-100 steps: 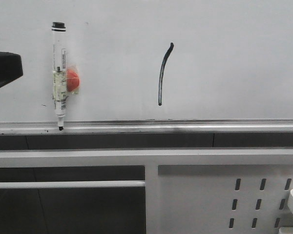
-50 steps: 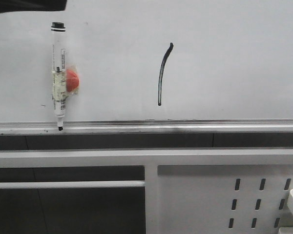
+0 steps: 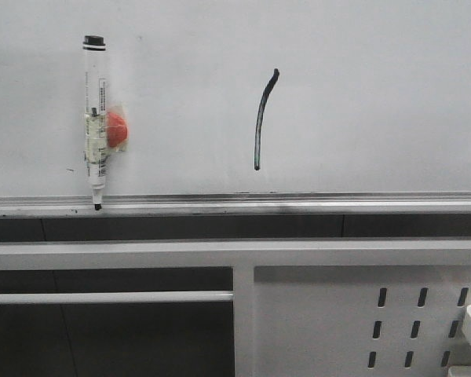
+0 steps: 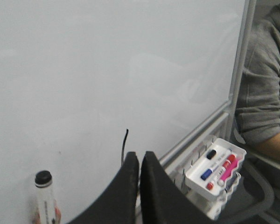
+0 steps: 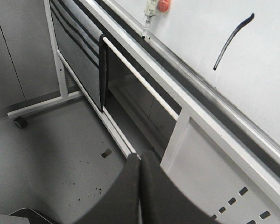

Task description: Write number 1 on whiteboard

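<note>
The number 1 [image 3: 264,118] is a thin black, slightly curved stroke near the middle of the whiteboard [image 3: 361,94]; it also shows in the left wrist view [image 4: 124,143] and the right wrist view [image 5: 233,41]. A marker [image 3: 94,118] with a black cap hangs upright on the board at the left, held by a red magnet [image 3: 117,129], tip down at the silver rail [image 3: 235,204]. My left gripper [image 4: 139,156] is shut and empty, away from the board. My right gripper [image 5: 140,156] is shut and empty, low over the floor. Neither gripper shows in the front view.
A white metal panel with oblong slots [image 3: 361,322] stands below the rail at the right. A white tray of coloured markers [image 4: 217,168] hangs at the board's lower corner. A person in a grey top [image 4: 266,93] sits beside the board. The stand has a castor [image 5: 19,122] on the grey floor.
A dark arm part at the front view's left edge rose to the top edge and has now left the view. The marker and the stroke have not moved.
</note>
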Tool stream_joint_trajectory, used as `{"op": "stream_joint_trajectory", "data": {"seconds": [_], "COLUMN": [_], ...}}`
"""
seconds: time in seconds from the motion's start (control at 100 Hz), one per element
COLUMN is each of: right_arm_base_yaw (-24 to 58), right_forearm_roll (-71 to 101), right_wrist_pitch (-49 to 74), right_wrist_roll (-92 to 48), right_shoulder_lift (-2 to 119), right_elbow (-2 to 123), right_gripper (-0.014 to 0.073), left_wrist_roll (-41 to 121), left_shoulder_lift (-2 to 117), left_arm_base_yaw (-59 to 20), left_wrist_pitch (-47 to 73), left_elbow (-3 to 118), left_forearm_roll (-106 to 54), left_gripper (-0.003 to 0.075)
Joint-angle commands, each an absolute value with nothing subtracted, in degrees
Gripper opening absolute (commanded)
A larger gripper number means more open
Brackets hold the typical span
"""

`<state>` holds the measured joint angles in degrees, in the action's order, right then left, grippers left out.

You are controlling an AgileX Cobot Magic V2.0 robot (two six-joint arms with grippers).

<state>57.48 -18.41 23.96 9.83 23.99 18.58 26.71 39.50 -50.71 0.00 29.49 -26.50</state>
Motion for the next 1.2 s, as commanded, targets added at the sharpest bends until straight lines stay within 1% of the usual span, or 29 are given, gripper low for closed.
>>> {"op": "stream_joint_trajectory", "data": {"seconds": [0.0,0.09,0.2,0.39,0.56,0.7,0.83,1.05,1.19], "right_arm_base_yaw": [57.52,57.52,57.52,57.52,57.52,57.52,57.52,57.52,57.52], "right_forearm_roll": [-19.09,-19.09,-19.09,-19.09,-19.09,-19.09,-19.09,-19.09,-19.09], "right_wrist_pitch": [19.62,19.62,19.62,19.62,19.62,19.62,19.62,19.62,19.62], "right_wrist_roll": [10.06,10.06,10.06,10.06,10.06,10.06,10.06,10.06,10.06], "right_shoulder_lift": [24.13,24.13,24.13,24.13,24.13,24.13,24.13,24.13,24.13], "right_elbow": [20.09,20.09,20.09,20.09,20.09,20.09,20.09,20.09,20.09], "right_gripper": [-0.0069,-0.0069,-0.0069,-0.0069,-0.0069,-0.0069,-0.0069,-0.0069,-0.0069], "left_wrist_roll": [26.76,26.76,26.76,26.76,26.76,26.76,26.76,25.74,19.59], "left_shoulder_lift": [39.15,38.99,37.56,29.49,16.86,8.11,3.51,2.76,0.30], "left_arm_base_yaw": [-50.75,-50.85,-48.94,-35.75,-23.80,-17.34,-13.89,-10.53,-7.38], "left_wrist_pitch": [-9.43,-13.55,-13.45,-5.47,-4.87,-4.09,-0.82,-3.20,-4.39], "left_elbow": [31.51,31.51,31.39,29.03,26.43,23.58,19.80,10.19,3.03], "left_forearm_roll": [-26.50,-26.50,-26.50,-30.38,-31.41,-31.41,-30.96,-30.98,-20.86], "left_gripper": [-0.0020,-0.0020,-0.0020,-0.0020,-0.0020,-0.0020,-0.0020,-0.0020,-0.0020]}}
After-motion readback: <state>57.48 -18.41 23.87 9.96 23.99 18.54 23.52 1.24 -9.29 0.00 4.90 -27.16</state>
